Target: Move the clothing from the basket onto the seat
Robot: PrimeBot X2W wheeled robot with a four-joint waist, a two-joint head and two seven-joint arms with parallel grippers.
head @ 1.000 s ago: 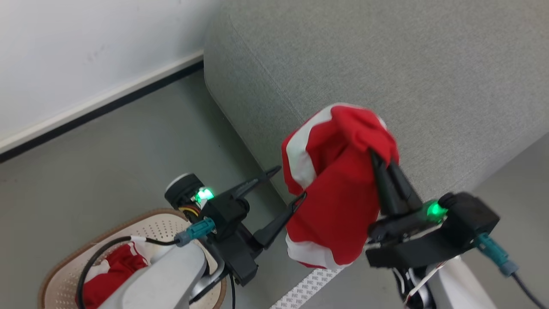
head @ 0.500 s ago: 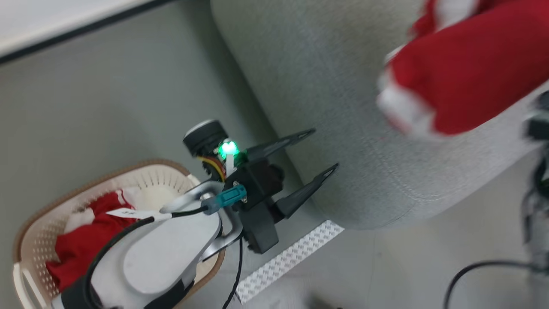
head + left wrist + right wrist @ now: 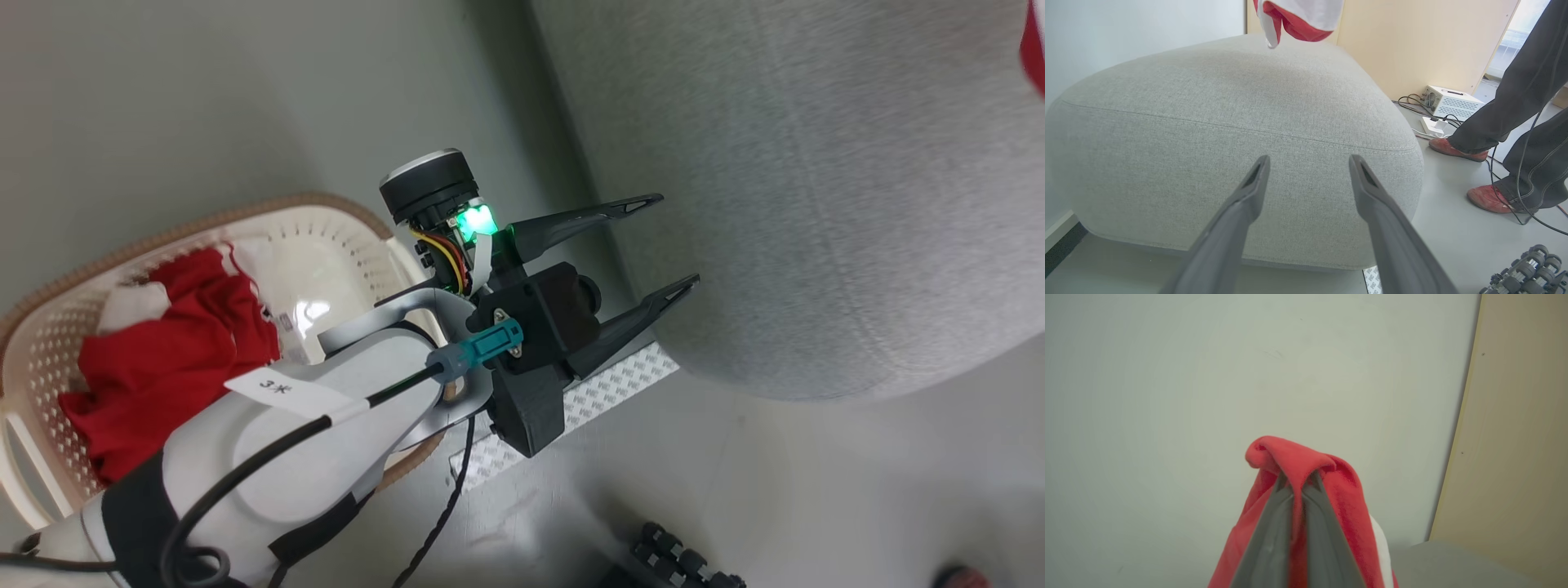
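Right claw [image 3: 1298, 479] clenched on a red garment [image 3: 1290, 455] above the seat [image 3: 1229, 102]; next, lower it and let go. Left claw [image 3: 679, 238] gapes empty beside the basket [image 3: 37, 367], more clothing [image 3: 163, 351] inside.

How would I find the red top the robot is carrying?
Find the big grey seat. Hanging above its top is a red and white garment, pinched in the right gripper's shut jaws. The other red clothing lies crumpled in the basket.
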